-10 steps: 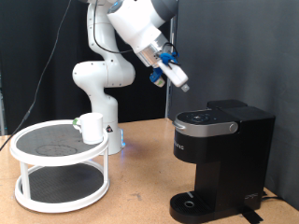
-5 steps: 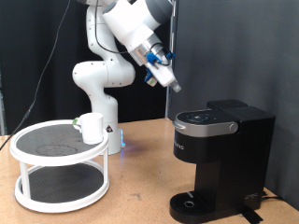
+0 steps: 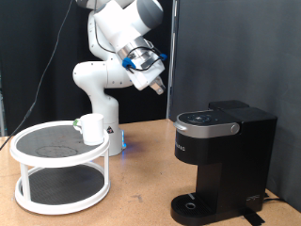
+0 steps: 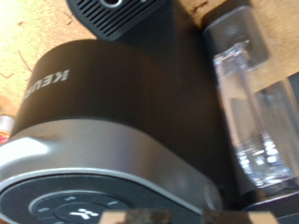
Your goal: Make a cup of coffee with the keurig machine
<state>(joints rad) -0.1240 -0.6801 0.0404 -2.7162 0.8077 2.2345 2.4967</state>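
Observation:
The white cup (image 3: 92,128) stands on the top tier of a round white rack (image 3: 38,155) at the exterior view's left. The black keurig machine (image 3: 222,155) stands at the right with its lid down and nothing on its drip tray (image 3: 193,206). My gripper (image 3: 155,87) hangs high in the air between the two, above and left of the machine, holding nothing. In the wrist view the machine (image 4: 112,103) fills the picture from above, and my fingertips (image 4: 114,217) show at the edge, closed together.
The robot's white base (image 3: 99,85) stands behind the rack. The machine's clear water tank (image 4: 245,103) sits at its side. A black curtain hangs behind. The wooden table (image 3: 141,188) lies between rack and machine.
My gripper has swung to the exterior view's left, away from above the machine and toward the rack side. The cup and the machine have not moved.

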